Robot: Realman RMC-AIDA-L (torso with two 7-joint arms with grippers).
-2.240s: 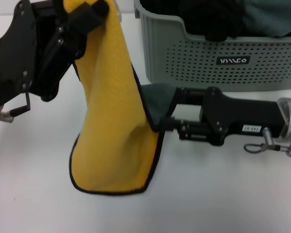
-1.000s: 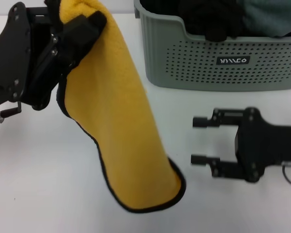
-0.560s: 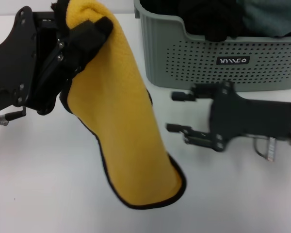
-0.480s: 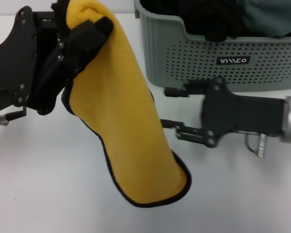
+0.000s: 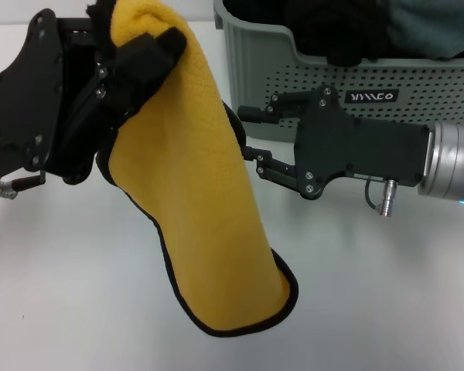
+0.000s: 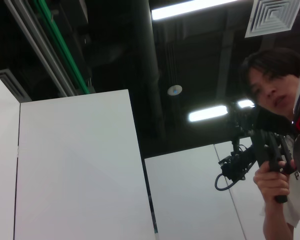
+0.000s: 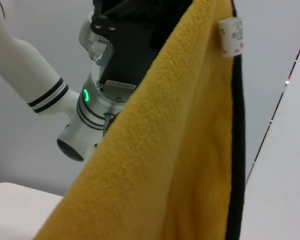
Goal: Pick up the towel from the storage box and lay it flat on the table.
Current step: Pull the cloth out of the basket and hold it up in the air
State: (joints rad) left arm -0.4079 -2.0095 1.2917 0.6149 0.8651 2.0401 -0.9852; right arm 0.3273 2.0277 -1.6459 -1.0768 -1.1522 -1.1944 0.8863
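Towel [image 5: 193, 193] pinched in left claw [image 5: 143, 46], open right claw [image 5: 243, 131] beside its edge

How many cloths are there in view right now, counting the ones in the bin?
3. The yellow towel hangs from the left gripper; a black cloth and a grey-teal cloth lie in the storage box. More may be hidden underneath.

The white table [image 5: 77, 294] carries the grey-green storage box [image 5: 309, 85] at its far side, while the hanging yellow towel's [image 5: 193, 193] lower end seems to rest on it nearer the front.
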